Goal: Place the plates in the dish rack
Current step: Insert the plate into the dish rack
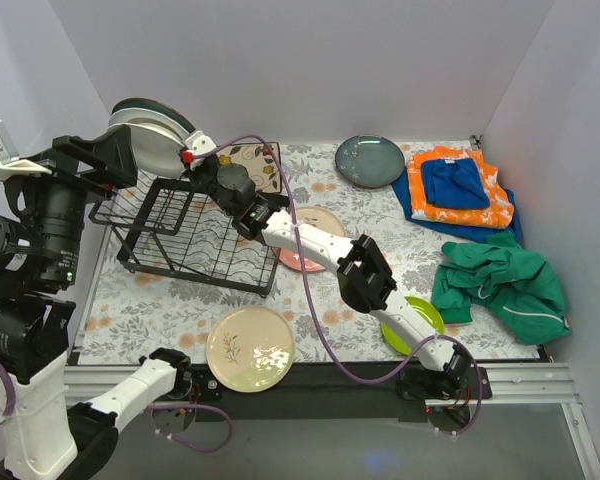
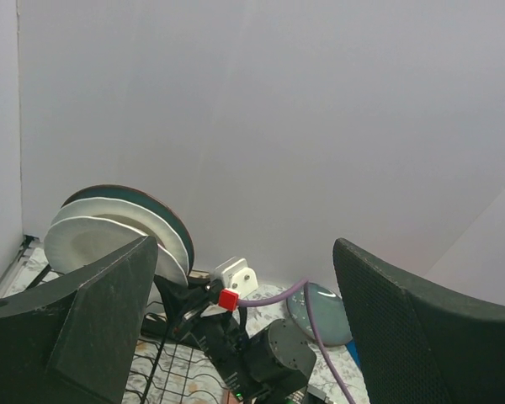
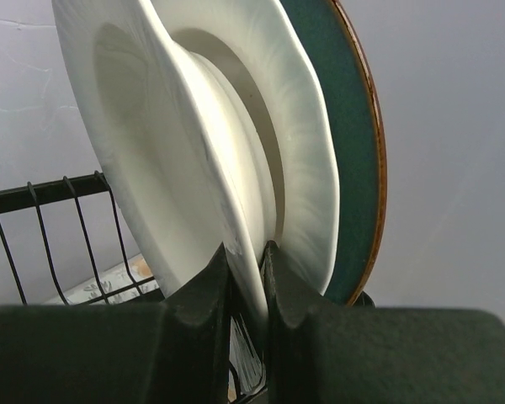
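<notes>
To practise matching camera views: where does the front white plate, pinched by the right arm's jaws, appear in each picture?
Top external: front white plate at upper left, standing in the dish rack.
Left wrist: plate at lower left, frontmost of the stack.
Right wrist: plate centre-left, rim between the jaws.
Shared landmark: the dark plate standing behind it.

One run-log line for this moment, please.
right tool shut on front white plate at dish rack | left tool open, empty | cream plate not yet racked
</notes>
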Tool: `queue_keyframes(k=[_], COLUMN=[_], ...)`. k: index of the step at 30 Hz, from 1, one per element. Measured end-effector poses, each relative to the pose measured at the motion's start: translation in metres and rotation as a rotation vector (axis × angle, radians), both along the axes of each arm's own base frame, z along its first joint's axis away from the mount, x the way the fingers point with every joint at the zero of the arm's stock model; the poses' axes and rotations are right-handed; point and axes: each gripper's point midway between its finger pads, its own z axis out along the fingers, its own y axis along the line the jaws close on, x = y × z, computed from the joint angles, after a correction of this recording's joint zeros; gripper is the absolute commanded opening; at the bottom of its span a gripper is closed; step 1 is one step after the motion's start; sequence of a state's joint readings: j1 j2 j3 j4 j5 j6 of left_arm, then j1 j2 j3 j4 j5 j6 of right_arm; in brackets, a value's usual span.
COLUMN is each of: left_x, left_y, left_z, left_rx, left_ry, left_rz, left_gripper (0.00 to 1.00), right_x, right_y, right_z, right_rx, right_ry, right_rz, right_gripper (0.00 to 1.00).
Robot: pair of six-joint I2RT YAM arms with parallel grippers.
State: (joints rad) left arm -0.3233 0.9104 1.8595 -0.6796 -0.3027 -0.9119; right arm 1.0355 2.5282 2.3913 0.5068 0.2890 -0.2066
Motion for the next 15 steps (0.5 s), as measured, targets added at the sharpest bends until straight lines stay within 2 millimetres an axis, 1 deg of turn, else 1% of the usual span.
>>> queue_keyframes(k=[1,2,3,6,7,9,12,15], left_x=[0.000,0.000,0.000,0.000,0.000,0.000,0.000,0.001], left_y=[0.000,0.000,0.001,0.001,0.001,0.001,0.001,0.001], left_z=[0.000,0.000,0.000,0.001,0.001,0.001,0.001,-0.002], left_rx=[0.000,-0.001,-0.001,-0.002,-0.001,0.000,0.000,0.002], left_ry=[-0.001,-0.001,-0.002,-0.003,-0.004,-0.005,-0.005,-0.001], left_rz=[0.001,0.001,0.002,0.004,0.005,0.006,0.006,0.006], left_gripper=[0.84,0.84,0.84,0.84,0.84,0.84,0.84,0.84], right_x=[0.000,0.000,0.000,0.000,-0.001,-0.004,-0.011,-0.016], right_y=[0.000,0.000,0.000,0.000,0.000,0.002,0.004,0.006], right_z=[0.000,0.000,0.000,0.000,0.002,0.007,0.017,0.023], right_rx=[-0.001,0.000,0.000,0.007,0.018,0.041,0.074,0.089], right_ry=[0.001,0.001,0.002,0.006,0.008,0.002,-0.019,-0.034], right_rz=[-0.001,-0.001,-0.001,-0.001,0.003,0.011,0.023,0.036], right_gripper=[0.10,0.14,0.22,0.31,0.37,0.45,0.51,0.52])
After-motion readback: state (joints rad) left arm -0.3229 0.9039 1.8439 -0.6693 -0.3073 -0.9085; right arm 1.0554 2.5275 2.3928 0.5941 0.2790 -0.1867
